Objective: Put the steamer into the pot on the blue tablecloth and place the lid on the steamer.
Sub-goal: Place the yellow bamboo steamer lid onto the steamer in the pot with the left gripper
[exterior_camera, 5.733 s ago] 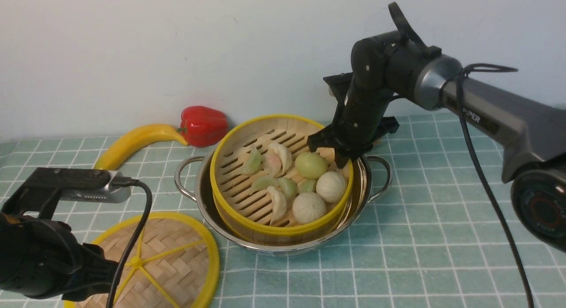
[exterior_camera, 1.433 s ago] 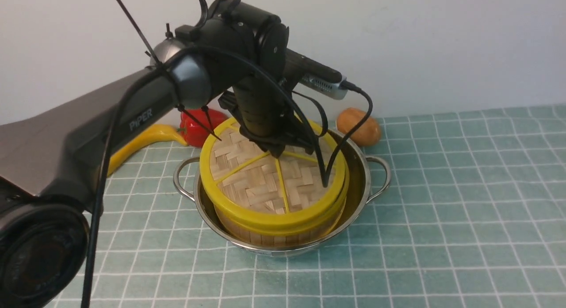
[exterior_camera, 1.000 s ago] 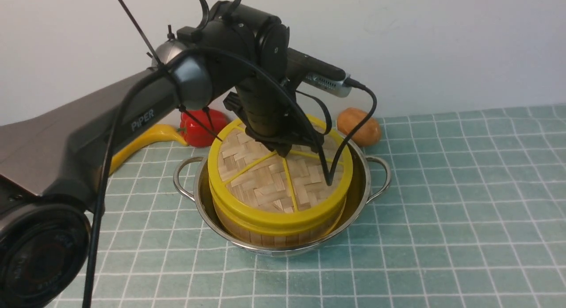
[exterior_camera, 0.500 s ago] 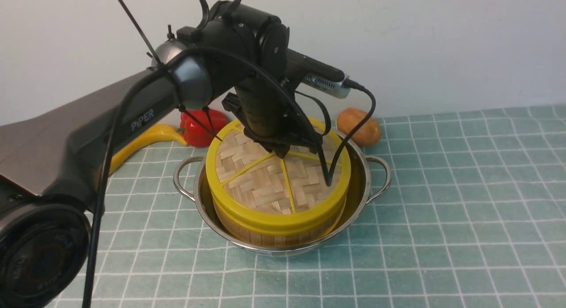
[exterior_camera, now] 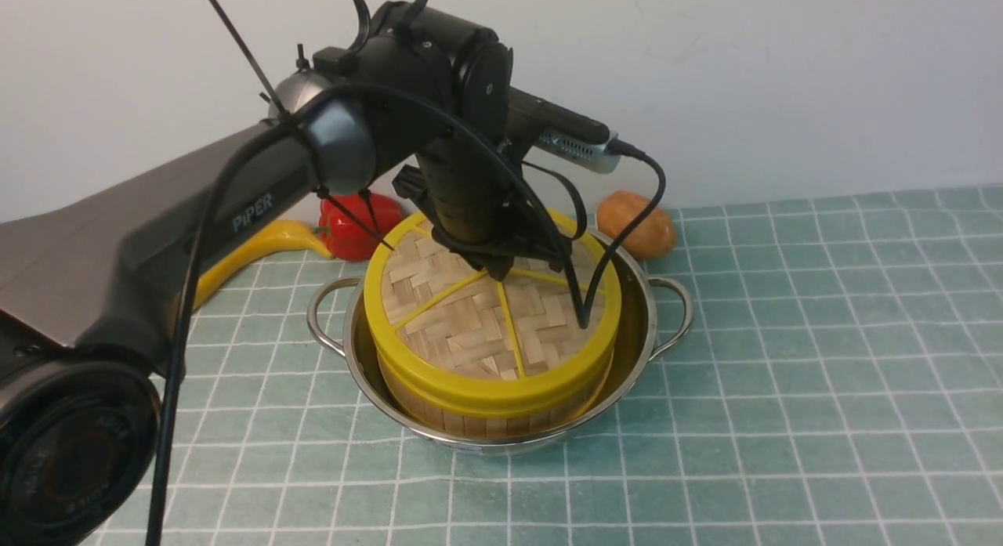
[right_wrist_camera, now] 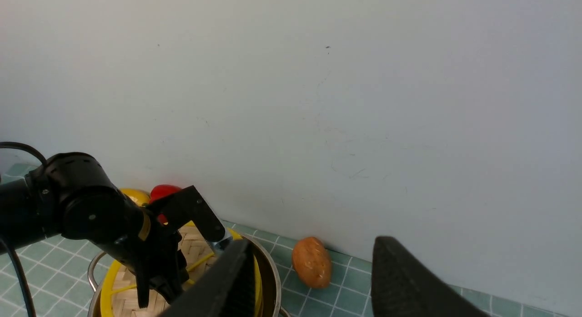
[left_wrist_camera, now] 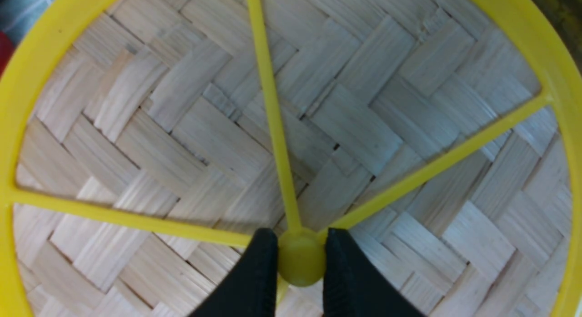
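The left gripper [left_wrist_camera: 301, 258] is pinched on the small yellow hub at the middle of the lid [exterior_camera: 478, 327], one black finger [left_wrist_camera: 259, 271] pressed to each side of it, as the left wrist view shows close up. Its arm reaches in from the left and points the gripper down at a tilt over the lid. The lid lies flat on top of the steamer [exterior_camera: 470, 421], yellow rim over yellow rim, and hides the steamer's inside. The steamer stands in the pot [exterior_camera: 644, 311], nearer the pot's left wall, so more of the shiny inside shows on the right. The pot rests on the blue tablecloth [exterior_camera: 783, 374] that covers the surface, its two loop handles pointing left and right. The right gripper [right_wrist_camera: 313, 243] shows only in its own wrist view, raised above the scene and off to the right of the pot; its two fingers are spread wide and hold nothing. Behind the pot, along the pale wall, lie a yellow banana [exterior_camera: 251, 252], a red pepper [exterior_camera: 345, 233] and a brown potato [exterior_camera: 636, 223], all apart from the pot.
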`<state>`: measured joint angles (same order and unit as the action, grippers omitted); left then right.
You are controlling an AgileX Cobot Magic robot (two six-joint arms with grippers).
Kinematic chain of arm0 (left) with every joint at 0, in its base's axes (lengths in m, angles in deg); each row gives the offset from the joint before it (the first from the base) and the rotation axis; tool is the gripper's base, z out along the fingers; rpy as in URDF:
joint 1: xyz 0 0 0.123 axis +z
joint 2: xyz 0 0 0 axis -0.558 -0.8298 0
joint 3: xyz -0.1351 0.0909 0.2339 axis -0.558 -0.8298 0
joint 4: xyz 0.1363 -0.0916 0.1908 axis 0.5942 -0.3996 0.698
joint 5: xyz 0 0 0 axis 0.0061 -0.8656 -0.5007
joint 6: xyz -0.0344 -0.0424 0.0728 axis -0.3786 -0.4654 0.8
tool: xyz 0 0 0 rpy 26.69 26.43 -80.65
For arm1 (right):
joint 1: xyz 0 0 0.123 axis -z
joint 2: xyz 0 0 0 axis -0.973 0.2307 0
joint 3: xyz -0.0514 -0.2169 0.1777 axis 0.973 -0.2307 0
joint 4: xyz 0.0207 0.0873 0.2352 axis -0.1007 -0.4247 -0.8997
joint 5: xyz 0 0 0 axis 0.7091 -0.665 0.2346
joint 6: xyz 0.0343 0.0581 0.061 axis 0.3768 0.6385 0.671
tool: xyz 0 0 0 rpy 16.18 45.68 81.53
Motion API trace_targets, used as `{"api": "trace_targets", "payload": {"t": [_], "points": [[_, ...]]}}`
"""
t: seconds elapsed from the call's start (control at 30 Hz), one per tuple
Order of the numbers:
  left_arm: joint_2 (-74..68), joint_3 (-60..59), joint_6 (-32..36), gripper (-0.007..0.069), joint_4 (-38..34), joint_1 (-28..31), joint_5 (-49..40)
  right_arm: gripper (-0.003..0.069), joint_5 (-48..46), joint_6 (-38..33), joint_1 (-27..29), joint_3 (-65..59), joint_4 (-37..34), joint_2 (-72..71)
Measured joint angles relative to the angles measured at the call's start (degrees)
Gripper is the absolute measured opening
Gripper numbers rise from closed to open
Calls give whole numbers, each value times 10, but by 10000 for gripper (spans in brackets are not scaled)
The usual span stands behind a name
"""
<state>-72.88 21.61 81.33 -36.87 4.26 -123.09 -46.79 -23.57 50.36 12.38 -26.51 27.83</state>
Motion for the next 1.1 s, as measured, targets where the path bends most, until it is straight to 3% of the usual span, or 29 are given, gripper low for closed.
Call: {"api": "trace_targets", "payload": {"t": [0.87, 0.97, 1.1], "points": [[-19, 5, -12, 121, 9, 0, 2, 363, 0, 0, 0, 0, -1, 0], [-19, 8, -13, 177, 13, 0, 1, 363, 0, 0, 0, 0, -1, 0], [-13, 29, -13, 379, 40, 0, 0, 363, 0, 0, 0, 0, -1, 0]]}}
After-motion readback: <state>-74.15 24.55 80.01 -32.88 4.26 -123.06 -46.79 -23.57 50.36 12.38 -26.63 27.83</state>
